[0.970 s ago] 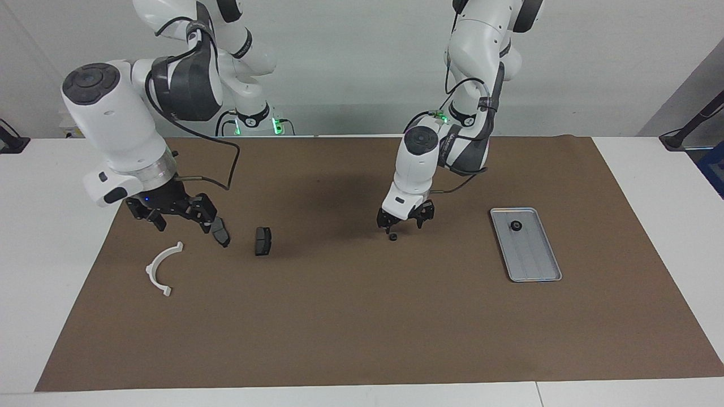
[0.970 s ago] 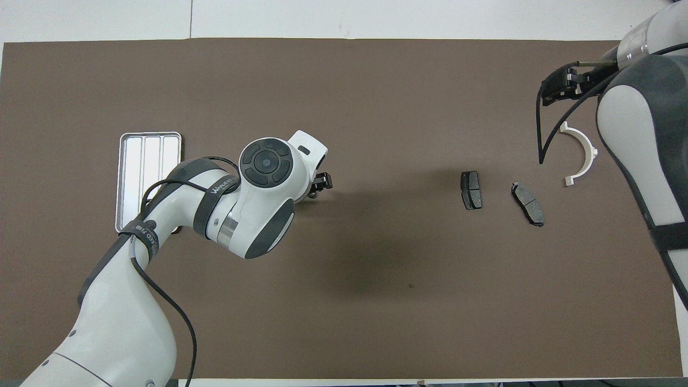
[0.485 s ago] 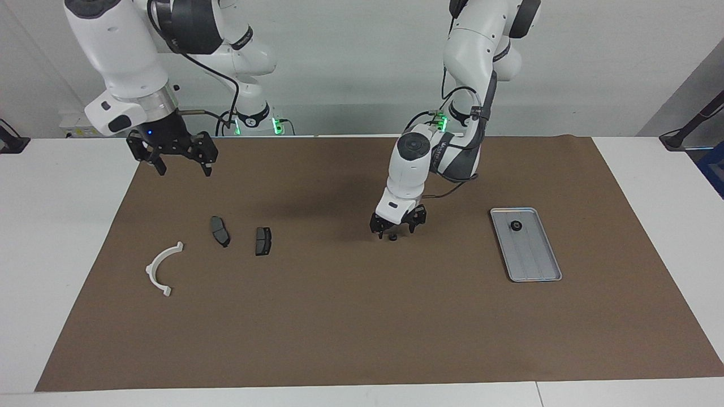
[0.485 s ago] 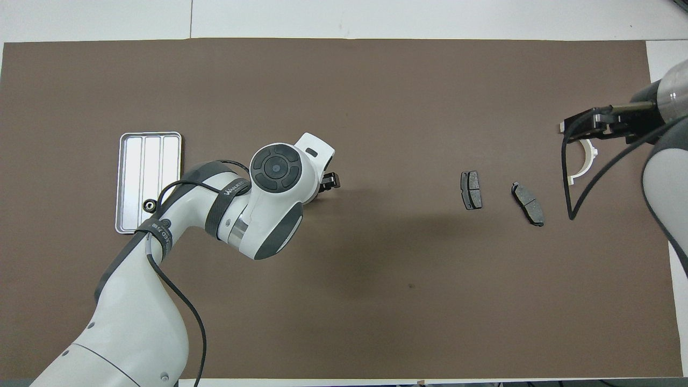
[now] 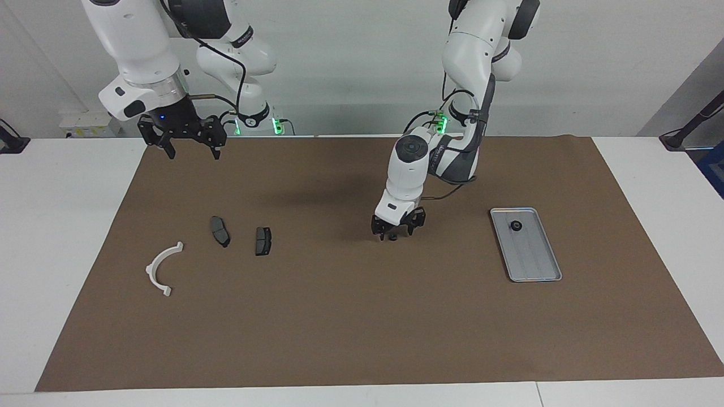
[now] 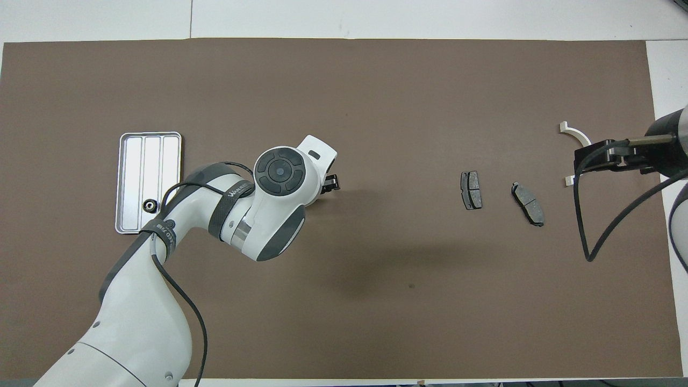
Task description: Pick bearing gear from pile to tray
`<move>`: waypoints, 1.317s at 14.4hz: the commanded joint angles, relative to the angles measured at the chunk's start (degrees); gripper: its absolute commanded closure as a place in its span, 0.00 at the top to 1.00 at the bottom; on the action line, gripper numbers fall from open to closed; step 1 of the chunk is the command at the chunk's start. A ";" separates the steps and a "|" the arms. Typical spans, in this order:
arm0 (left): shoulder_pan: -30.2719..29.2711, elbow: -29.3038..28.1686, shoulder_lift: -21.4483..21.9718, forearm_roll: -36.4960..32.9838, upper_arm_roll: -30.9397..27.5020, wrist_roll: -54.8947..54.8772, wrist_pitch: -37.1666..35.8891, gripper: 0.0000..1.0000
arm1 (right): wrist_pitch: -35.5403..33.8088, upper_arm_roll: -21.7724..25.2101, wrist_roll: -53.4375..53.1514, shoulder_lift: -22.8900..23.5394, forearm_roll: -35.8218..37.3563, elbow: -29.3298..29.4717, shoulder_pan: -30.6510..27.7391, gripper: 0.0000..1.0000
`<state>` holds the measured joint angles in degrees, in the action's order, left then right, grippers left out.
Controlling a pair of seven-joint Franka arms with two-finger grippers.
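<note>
From overhead, my own left wrist blocks my left pincer (image 6: pixel 328 185) and the tiny gear (image 5: pixel 392 238) under it. My right pincer (image 6: pixel 596 160) covers the middle of the white arc (image 6: pixel 571 129).

Both arms are glossy white shells with dark grey bands at the joints. A round dark cap with a button ring tops the left arm's wrist (image 5: pixel 411 147). Black cables loop alongside each forearm. The grippers are black; green lights glow at the bases, blue on the right gripper (image 5: pixel 181 129).
</note>
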<state>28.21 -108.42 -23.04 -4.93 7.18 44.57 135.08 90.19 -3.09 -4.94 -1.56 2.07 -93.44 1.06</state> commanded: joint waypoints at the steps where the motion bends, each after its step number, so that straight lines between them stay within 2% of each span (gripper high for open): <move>1: 0.97 -1.26 0.19 -1.14 -1.03 1.31 1.42 0.79 | -0.28 0.10 0.99 -0.46 -0.48 -0.78 0.17 1.00; 3: 1.05 -1.26 0.19 -1.14 -1.03 2.70 1.42 0.52 | -0.19 0.19 0.99 -0.38 -0.40 -0.78 0.17 1.00; 5: 1.40 -1.26 0.19 -1.14 -1.12 3.85 1.42 0.12 | 0.25 0.19 1.16 -0.20 -0.40 -0.78 -0.18 1.00; 6: 1.41 -1.18 0.28 -1.14 -1.12 3.85 1.07 0.00 | 0.43 0.19 1.43 -0.11 -0.40 -0.78 -0.35 1.00; 8: 0.97 0.92 0.28 -1.40 -1.29 3.42 -1.73 0.00 | 1.30 0.19 1.69 -0.02 -0.48 -0.78 -0.53 1.00; 10: -0.52 7.22 0.10 -4.20 -1.29 2.28 -9.70 0.00 | 1.74 0.45 3.18 0.24 -2.05 -0.95 -0.71 1.00; 12: -6.30 12.34 1.15 -3.86 -0.77 -4.45 -17.09 0.00 | 3.76 0.89 3.36 0.33 -3.12 -1.13 -0.62 1.00; 14: -13.85 13.85 4.83 -0.81 -0.76 -16.65 -22.29 0.00 | 3.68 1.07 3.28 0.42 -3.12 -1.04 -0.45 1.00; 16: -21.93 14.47 6.07 2.28 -1.20 -30.01 -23.10 0.00 | 3.50 1.16 3.19 0.42 -3.12 -1.04 -0.09 1.00; 19: -32.75 12.28 5.99 2.55 -1.20 -45.32 -19.17 0.00 | 3.15 2.04 3.36 0.42 -3.12 -0.78 0.17 1.00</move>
<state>0.70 -93.71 -17.08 -3.46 5.18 7.14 113.55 92.76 -2.02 -3.66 -0.80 0.57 -93.68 1.13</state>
